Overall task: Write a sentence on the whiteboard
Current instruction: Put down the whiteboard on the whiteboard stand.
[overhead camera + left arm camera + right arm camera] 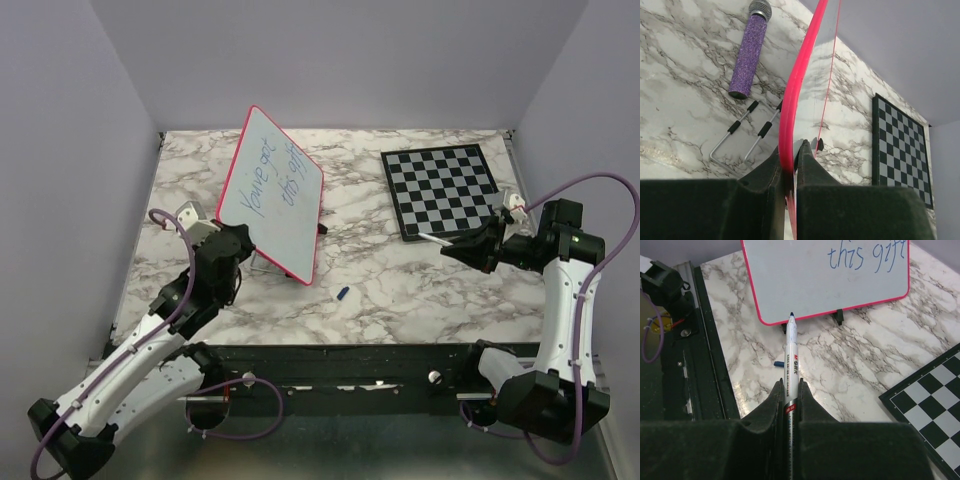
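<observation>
Now | left pincer (788,167) clamped on whiteboard (262,225) pink rim, board rising tilted beyond it | right pincer (789,390) clamped on marker (791,350), tip apart from board ahead | sentence (280,178) on board face | cap (342,293) on tabletop (420,290)

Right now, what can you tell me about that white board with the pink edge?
The whiteboard is a flat white rectangle with rounded corners and a thin pink-red rim. It stands tilted up on the marble table, small black clips at its lower edge. Blue handwriting, the sentence, runs across it in two lines. The left gripper is pinched on its rim; the pen in the right gripper is clear of it.
</observation>
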Controlling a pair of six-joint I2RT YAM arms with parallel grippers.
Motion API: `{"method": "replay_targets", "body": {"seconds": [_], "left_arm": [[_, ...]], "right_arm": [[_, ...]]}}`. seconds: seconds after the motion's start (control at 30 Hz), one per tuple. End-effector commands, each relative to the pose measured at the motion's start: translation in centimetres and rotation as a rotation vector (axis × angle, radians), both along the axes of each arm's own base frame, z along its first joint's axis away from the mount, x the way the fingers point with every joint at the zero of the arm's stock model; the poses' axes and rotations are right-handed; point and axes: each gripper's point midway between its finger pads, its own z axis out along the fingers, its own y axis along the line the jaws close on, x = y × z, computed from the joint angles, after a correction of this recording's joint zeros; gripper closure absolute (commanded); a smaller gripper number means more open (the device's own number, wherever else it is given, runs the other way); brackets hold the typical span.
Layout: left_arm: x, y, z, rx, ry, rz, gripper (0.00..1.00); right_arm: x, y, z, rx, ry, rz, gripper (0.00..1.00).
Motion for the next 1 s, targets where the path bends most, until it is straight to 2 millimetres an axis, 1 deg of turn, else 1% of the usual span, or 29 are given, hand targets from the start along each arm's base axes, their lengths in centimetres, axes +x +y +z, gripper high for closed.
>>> {"method": "replay_targets", "body": {"seconds": [0.0, 0.03, 0.1, 0.13, 0.17, 0.23, 0.27, 0.33, 0.37, 0.43, 0.47, 0.5, 0.53, 0.57, 0.63, 0.67, 0.73, 0.77, 0.8, 0.83, 0.87, 0.93, 0.97], "left_arm": [[-4.8, 5.5, -7.1, 0.409, 0.328, 0.025, 1.0], [-5.2, 5.9, -6.7, 0.402, 0.317, 0.03, 1.0], [-5.3, 6.0, -5.9, 0.401, 0.318, 0.03, 1.0], [-5.3, 5.8, -6.0, 0.42, 0.333, 0.014, 1.0], [-5.1, 5.5, -5.4, 0.427, 0.331, 0.001, 1.0], [-4.7, 5.0, -5.4, 0.491, 0.361, -0.05, 1.0], [-4.5, 4.8, -4.8, 0.497, 0.359, -0.062, 1.0], [-4.7, 4.6, -4.6, 0.535, 0.387, -0.106, 1.0], [-4.5, 4.4, -3.5, 0.528, 0.373, -0.113, 1.0], [-4.7, 4.2, -2.7, 0.533, 0.372, -0.142, 1.0], [-4.7, 4.0, -1.6, 0.519, 0.358, -0.149, 1.0], [-4.7, 3.9, -1.0, 0.511, 0.351, -0.159, 1.0], [-5.0, 3.7, -1.0, 0.516, 0.371, -0.182, 1.0], [-4.9, 3.2, 0.4, 0.5, 0.351, -0.201, 1.0], [-4.9, 2.7, 1.2, 0.489, 0.357, -0.226, 1.0], [-4.9, 1.8, 2.5, 0.453, 0.327, -0.263, 1.0], [-4.4, 0.9, 3.6, 0.429, 0.305, -0.29, 1.0], [-4.0, 0.1, 4.7, 0.401, 0.279, -0.313, 1.0], [-3.7, -0.4, 5.0, 0.401, 0.269, -0.334, 1.0], [-3.0, -1.0, 4.7, 0.404, 0.283, -0.344, 1.0], [-2.4, -1.6, 5.1, 0.398, 0.272, -0.356, 1.0], [-1.7, -2.7, 4.3, 0.419, 0.307, -0.398, 1.0], [-1.7, -2.9, 4.4, 0.426, 0.312, -0.411, 1.0]], "right_arm": [[-2.7, 1.2, 0.6, 0.06, 0.121, 0.011, 0.99], [-2.6, 1.1, 0.6, 0.059, 0.118, 0.011, 1.0], [-2.7, 1.2, 0.7, 0.059, 0.116, 0.011, 1.0], [-2.7, 1.2, 0.7, 0.058, 0.112, 0.011, 0.99], [-2.7, 1.2, 0.7, 0.06, 0.114, 0.011, 1.0], [-2.7, 1.2, 0.7, 0.058, 0.114, 0.011, 0.99], [-2.7, 1.2, 0.6, 0.057, 0.114, 0.011, 0.99], [-2.8, 1.2, 0.6, 0.055, 0.113, 0.011, 0.99], [-2.9, 1.2, 0.6, 0.055, 0.112, 0.011, 0.99], [-2.9, 1.2, 0.6, 0.056, 0.111, 0.011, 0.99], [-2.8, 1.2, 0.7, 0.058, 0.112, 0.011, 0.99], [-2.8, 1.2, 0.7, 0.058, 0.112, 0.011, 1.0], [-2.8, 1.2, 0.7, 0.06, 0.113, 0.011, 1.0], [-2.8, 1.2, 0.6, 0.059, 0.115, 0.011, 0.99], [-2.8, 1.2, 0.6, 0.058, 0.113, 0.011, 0.99], [-2.8, 1.2, 0.6, 0.06, 0.116, 0.011, 0.99], [-2.8, 1.2, 0.6, 0.061, 0.116, 0.011, 0.99], [-2.8, 1.2, 0.7, 0.06, 0.114, 0.011, 0.99], [-2.8, 1.2, 0.7, 0.06, 0.114, 0.011, 0.99], [-2.9, 1.3, 0.6, 0.06, 0.114, 0.011, 0.99], [-2.9, 1.3, 0.6, 0.059, 0.115, 0.011, 0.99], [-2.9, 1.3, 0.6, 0.059, 0.115, 0.011, 0.99], [-3.0, 1.3, 0.6, 0.057, 0.114, 0.01, 0.99]]}}
